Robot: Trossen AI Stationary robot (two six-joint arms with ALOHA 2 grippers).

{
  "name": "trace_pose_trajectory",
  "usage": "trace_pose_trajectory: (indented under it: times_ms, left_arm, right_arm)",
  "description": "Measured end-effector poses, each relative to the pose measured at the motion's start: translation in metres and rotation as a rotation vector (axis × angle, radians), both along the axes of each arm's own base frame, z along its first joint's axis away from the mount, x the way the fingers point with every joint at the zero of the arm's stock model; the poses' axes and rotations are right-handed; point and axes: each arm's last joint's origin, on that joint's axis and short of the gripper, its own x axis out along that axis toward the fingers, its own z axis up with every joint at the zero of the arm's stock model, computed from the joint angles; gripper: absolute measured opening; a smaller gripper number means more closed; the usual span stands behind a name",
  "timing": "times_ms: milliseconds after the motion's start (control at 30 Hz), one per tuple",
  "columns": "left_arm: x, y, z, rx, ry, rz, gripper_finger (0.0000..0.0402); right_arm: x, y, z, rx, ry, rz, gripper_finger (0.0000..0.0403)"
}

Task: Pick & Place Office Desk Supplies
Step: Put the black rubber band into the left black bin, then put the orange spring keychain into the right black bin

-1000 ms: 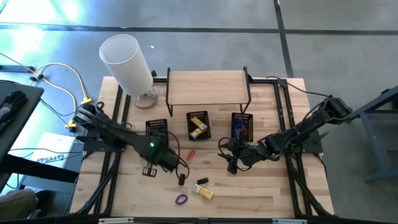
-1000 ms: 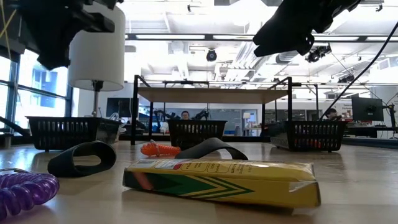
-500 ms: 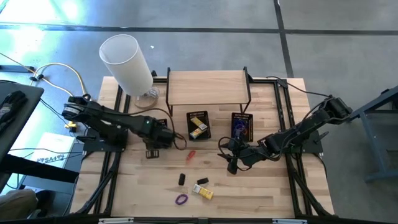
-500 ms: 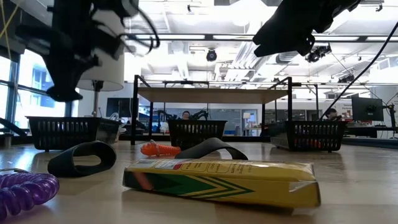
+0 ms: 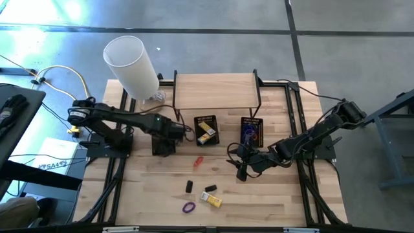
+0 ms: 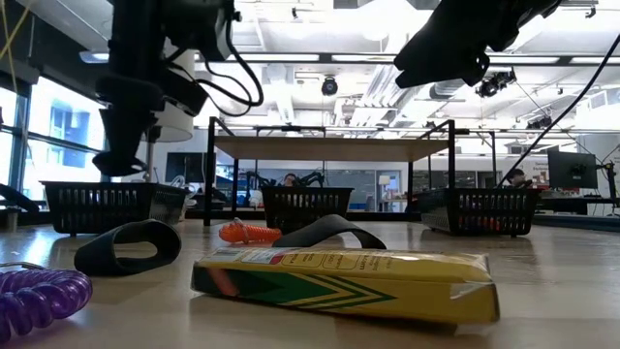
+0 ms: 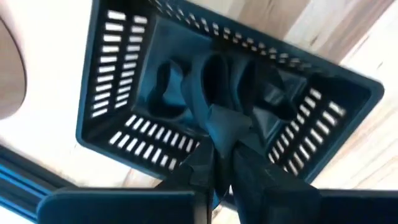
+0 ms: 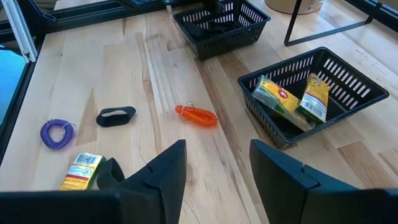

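Note:
My left gripper (image 5: 163,141) points down over the left black basket (image 7: 118,93), shut on a black band loop (image 7: 211,81). More black pieces lie in that basket. On the table lie an orange coil (image 8: 196,115), another black band (image 8: 115,116), a purple coil (image 8: 57,132), a yellow box (image 8: 81,169) and a small black piece (image 5: 209,189). My right gripper (image 8: 217,168) hovers open right of the orange coil, with nothing between its fingers. My left gripper pinches the black band loop by its upper end (image 7: 219,121) between its two fingertips, coming from above and pointing down. The loop hangs below the fingers inside the basket's rim. Whether its lower end touches the basket's floor, I cannot tell.
The middle basket (image 5: 198,120) holds yellow packets; the right basket (image 5: 243,120) holds blue and purple items. A wooden shelf on black legs (image 5: 217,90) stands behind the baskets, and a tall white cylinder (image 5: 132,65) at the far left. Bare wood lies between the scattered items.
My left gripper has carried the black band loop from the near middle of the table toward the far edge, to above the left basket, has rolled about its own axis and has sunk a little.

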Motion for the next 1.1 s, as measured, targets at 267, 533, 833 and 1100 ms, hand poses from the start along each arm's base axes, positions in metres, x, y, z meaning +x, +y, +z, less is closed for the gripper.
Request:
trace_pose_trajectory:
  times_ms: [267,533,833,1100]
  left_arm:
    - [0.003,0.003,0.000,0.071,-0.040,0.020,0.0088]
    - [0.001,0.002,0.000,0.066,-0.016,0.029,0.0108]
    - [-0.009,0.005,0.011,0.066,-0.019,0.095,0.0108]
    - [-0.017,-0.030,0.028,-0.148,-0.144,0.072,0.0108]
  right_arm:
    - [0.000,0.000,0.000,0.000,0.000,0.000,0.0165]
    - [0.000,0.000,0.000,-0.003,0.001,0.002,0.0165]
    - [0.000,0.000,0.000,-0.004,0.001,0.002,0.0165]
    - [0.000,0.000,0.000,-0.004,0.001,0.002,0.0165]
